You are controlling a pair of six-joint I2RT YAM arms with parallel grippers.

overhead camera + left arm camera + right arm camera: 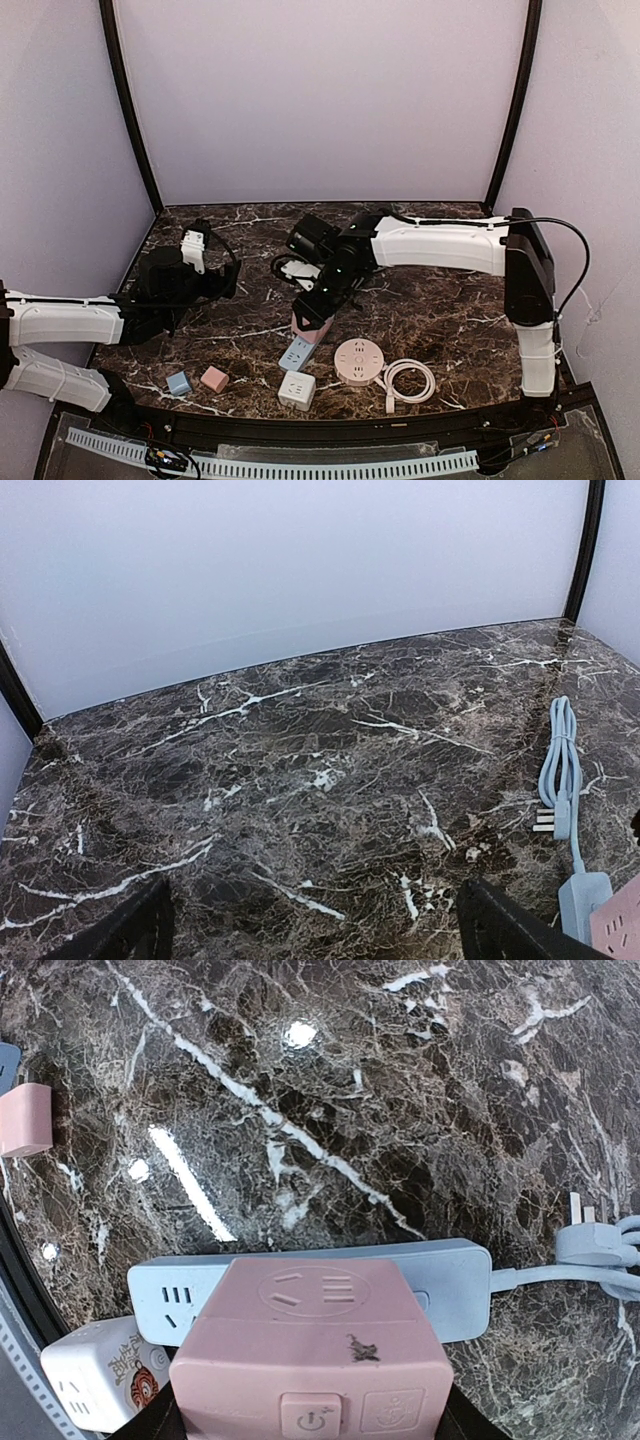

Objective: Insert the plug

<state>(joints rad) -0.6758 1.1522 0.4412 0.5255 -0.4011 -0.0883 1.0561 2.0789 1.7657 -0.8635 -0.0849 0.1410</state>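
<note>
Even diffuse overhead light, bright in all views; pale walls (320,100) wash to flat lilac-white, with no hard shadows, only soft dark patches under the arms (440,245) in the top view. Glossy marble tabletop (400,1110) throws white glare spots and one long streak in the right wrist view; pink socket cube (315,1360) near the lens is sharp. Left wrist view bows slightly at the edges, back wall near overexposed.

Dark marble table (300,780), bundled blue cable (561,750) at right, plug (546,822) lying flat, fingers (130,932) spread apart below
</note>
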